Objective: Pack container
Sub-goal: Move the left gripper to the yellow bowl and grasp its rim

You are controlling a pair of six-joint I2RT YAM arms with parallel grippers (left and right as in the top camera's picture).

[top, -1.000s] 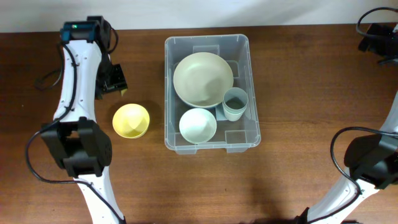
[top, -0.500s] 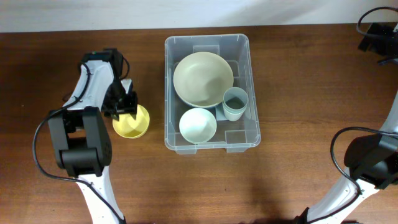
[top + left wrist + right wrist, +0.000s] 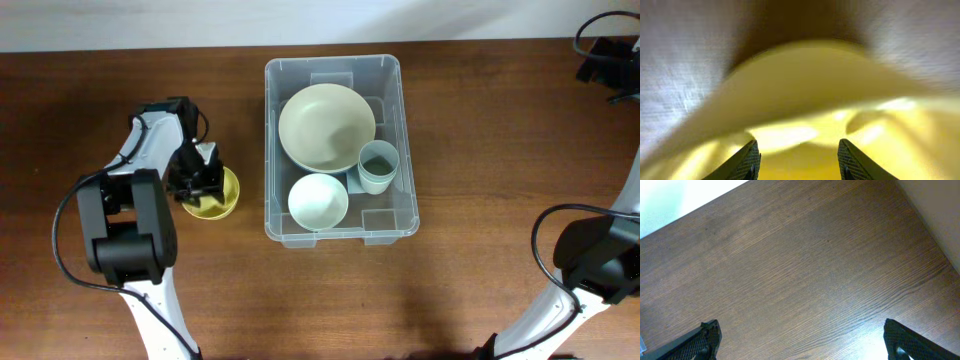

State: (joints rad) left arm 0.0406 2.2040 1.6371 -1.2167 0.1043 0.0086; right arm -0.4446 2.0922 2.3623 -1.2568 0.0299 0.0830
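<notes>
The clear plastic container (image 3: 332,62) sits at the table's centre. It holds a large cream bowl (image 3: 326,127), a small white bowl (image 3: 318,201) and a pale blue-green cup (image 3: 378,166). A yellow bowl (image 3: 226,198) stands on the table just left of it. My left gripper (image 3: 200,178) is low over the yellow bowl's left part. In the left wrist view the yellow bowl (image 3: 805,90) fills the frame, and my left gripper (image 3: 799,160) has its fingers apart with the bowl's inside between them. My right gripper (image 3: 600,60) is open and empty at the far right corner.
The right wrist view shows only bare brown wood table (image 3: 805,270) between the wide-open fingers of my right gripper (image 3: 802,340). A pale wall edge runs along the table's far side.
My left gripper has moved from the far left down toward the front and right, onto the yellow bowl, and now covers its left part. The right arm has not moved.
</notes>
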